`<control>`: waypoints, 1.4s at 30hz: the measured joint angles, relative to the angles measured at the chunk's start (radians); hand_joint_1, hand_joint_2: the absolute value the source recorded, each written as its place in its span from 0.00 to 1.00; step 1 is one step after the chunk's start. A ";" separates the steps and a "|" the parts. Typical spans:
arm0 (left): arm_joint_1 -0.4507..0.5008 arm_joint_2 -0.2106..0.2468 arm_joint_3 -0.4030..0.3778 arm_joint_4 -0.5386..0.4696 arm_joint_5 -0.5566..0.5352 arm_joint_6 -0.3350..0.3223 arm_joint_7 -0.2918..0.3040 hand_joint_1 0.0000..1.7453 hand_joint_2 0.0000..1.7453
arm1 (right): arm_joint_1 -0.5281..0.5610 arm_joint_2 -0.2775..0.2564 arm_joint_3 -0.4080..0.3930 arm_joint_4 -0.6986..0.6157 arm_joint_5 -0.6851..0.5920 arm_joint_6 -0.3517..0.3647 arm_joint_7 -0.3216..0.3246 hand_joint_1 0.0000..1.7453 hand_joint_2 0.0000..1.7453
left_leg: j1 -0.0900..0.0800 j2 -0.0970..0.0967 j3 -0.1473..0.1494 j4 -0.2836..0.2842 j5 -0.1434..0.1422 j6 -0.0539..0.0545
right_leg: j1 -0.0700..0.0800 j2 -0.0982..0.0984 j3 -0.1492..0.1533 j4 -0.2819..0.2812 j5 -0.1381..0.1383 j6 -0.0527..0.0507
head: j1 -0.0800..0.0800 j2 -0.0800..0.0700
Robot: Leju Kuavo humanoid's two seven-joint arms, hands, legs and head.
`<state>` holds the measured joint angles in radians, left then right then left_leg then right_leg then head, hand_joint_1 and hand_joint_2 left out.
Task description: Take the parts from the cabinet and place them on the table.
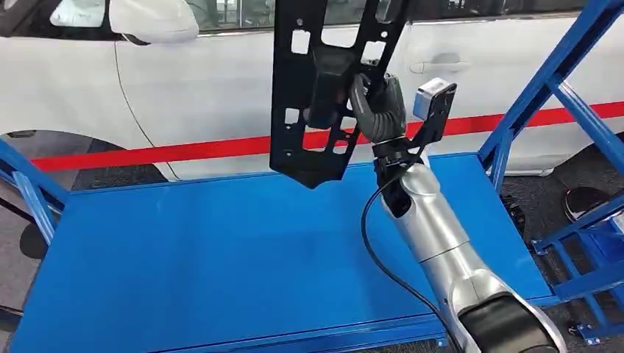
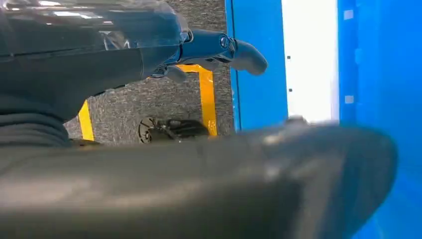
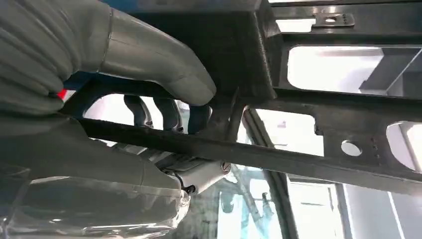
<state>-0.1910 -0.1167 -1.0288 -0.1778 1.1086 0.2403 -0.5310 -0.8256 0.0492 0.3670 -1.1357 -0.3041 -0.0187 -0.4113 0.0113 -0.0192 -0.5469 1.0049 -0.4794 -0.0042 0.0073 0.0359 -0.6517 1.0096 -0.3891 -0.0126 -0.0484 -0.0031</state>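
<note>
White car point(image 1: 184, 88) fills the upper part of the head view, a red stripe point(image 1: 184, 149) running along its door; no readable writing on it or anywhere else. Blue table point(image 1: 221, 257) spans the lower centre, bare top, with a blue frame point(image 1: 544, 88) rising at the upper right and blue rails at the left edge. Black part point(image 1: 313, 88), a flat panel with square cutouts, hangs upright at upper centre, above the table's far edge and clear of the surface. Right arm point(image 1: 441, 243) comes up from lower right; right hand point(image 1: 379, 107) is clamped on the part's right side, dark fingers wrapped through a cutout. In the right wrist view the grey thumb point(image 3: 164, 64) presses one face of the part point(image 3: 308, 154) and the darker fingers point(image 3: 169, 112) curl behind a bar of it. Left hand point(image 2: 219, 50) sits at upper centre of the left wrist view, over grey floor with yellow lines point(image 2: 206, 99); cannot tell if its fingers are apart or closed. A blurred dark body covers the lower half there.
</note>
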 joint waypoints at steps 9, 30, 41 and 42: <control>0.000 0.000 0.022 0.000 0.004 -0.016 -0.007 0.00 0.00 | -0.036 0.000 0.003 -0.030 0.033 0.006 0.026 1.00 1.00 | 0.000 0.000 0.000 0.000 0.000 0.000 | 0.000 0.000 0.000 0.000 0.000 0.000 | 0.000 0.000; 0.001 0.001 0.034 0.000 -0.019 -0.060 -0.010 0.00 1.00 | -0.014 -0.001 0.010 -0.031 0.025 0.003 0.006 1.00 1.00 | 0.000 0.000 0.000 0.000 0.000 0.000 | 0.000 0.000 0.000 0.000 0.000 0.000 | 0.000 0.000; 0.002 0.002 0.053 0.000 -0.007 -0.068 0.002 0.00 1.00 | -0.007 -0.001 0.011 -0.040 0.026 0.003 0.006 1.00 1.00 | -0.002 -0.001 -0.002 0.006 -0.003 0.004 | -0.004 0.000 0.000 -0.001 0.002 0.003 | 0.000 0.000; 0.003 0.003 0.054 0.000 -0.008 -0.064 0.002 0.00 1.00 | -0.005 -0.001 0.011 -0.041 0.026 0.002 0.006 1.00 1.00 | -0.003 -0.001 -0.002 0.008 -0.003 0.005 | -0.004 0.000 0.000 -0.001 0.002 0.005 | 0.000 0.000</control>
<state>-0.1883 -0.1141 -0.9747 -0.1778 1.1009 0.1766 -0.5287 -0.8309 0.0481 0.3777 -1.1768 -0.2781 -0.0168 -0.4051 0.0085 -0.0204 -0.5492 1.0126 -0.4822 0.0011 0.0032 0.0358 -0.6516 1.0085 -0.3867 -0.0078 -0.0484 -0.0031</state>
